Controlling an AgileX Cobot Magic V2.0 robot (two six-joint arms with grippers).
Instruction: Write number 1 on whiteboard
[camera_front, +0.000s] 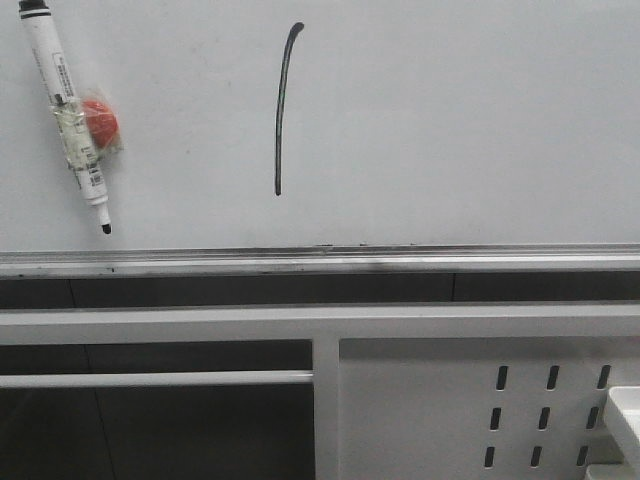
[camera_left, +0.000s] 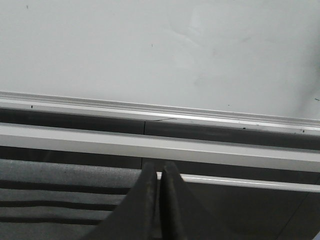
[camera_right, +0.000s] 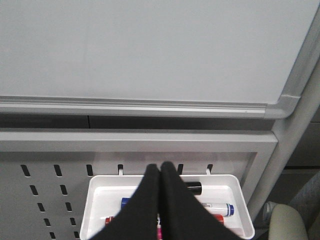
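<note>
Front view: the whiteboard bears the number 1, a thin dark stroke left of centre, curving rightward at its top. A marker lies against the board at upper left, tip down, with a red piece taped to it. A silver rail runs along the board's lower edge. Wrist views: left gripper and right gripper each have fingers pressed together, holding nothing. Below the right gripper, a white tray on the perforated panel contains markers.
</note>
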